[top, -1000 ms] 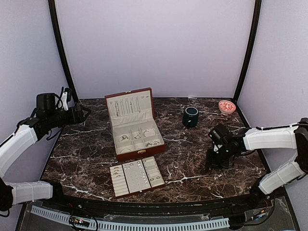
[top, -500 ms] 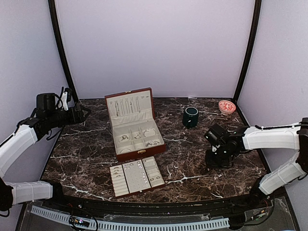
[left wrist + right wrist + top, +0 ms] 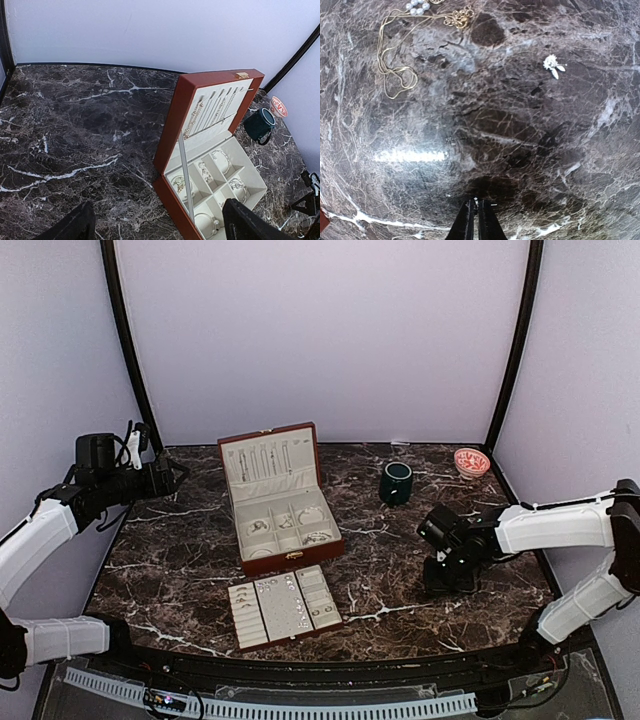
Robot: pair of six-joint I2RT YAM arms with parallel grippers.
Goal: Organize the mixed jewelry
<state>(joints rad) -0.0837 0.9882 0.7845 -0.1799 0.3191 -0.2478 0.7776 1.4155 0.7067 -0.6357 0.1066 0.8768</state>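
Note:
The open reddish-brown jewelry box (image 3: 292, 558) stands mid-table, with silvery pieces (image 3: 258, 527) in its cream compartments and chains hung in its lid (image 3: 210, 112). Its cream insert tray (image 3: 243, 618) lies in front with small rings and earrings. My right gripper (image 3: 440, 578) points down at the marble to the right of the tray. In the right wrist view it (image 3: 476, 201) is shut on a tiny silvery piece at its tips. A gold chain (image 3: 390, 75), pearls (image 3: 417, 6) and a white earring (image 3: 552, 62) lie loose ahead of it. My left gripper (image 3: 176, 477) is open and empty, high at the back left, with the box (image 3: 170, 130) to its right.
A dark green mug (image 3: 396, 483) stands behind the right gripper, also in the left wrist view (image 3: 260, 125). A small pink patterned bowl (image 3: 471, 461) sits at the back right corner. Purple walls close in the table on three sides.
My right arm has shifted a little to the left over the marble, its gripper staying low. The left arm has not moved.

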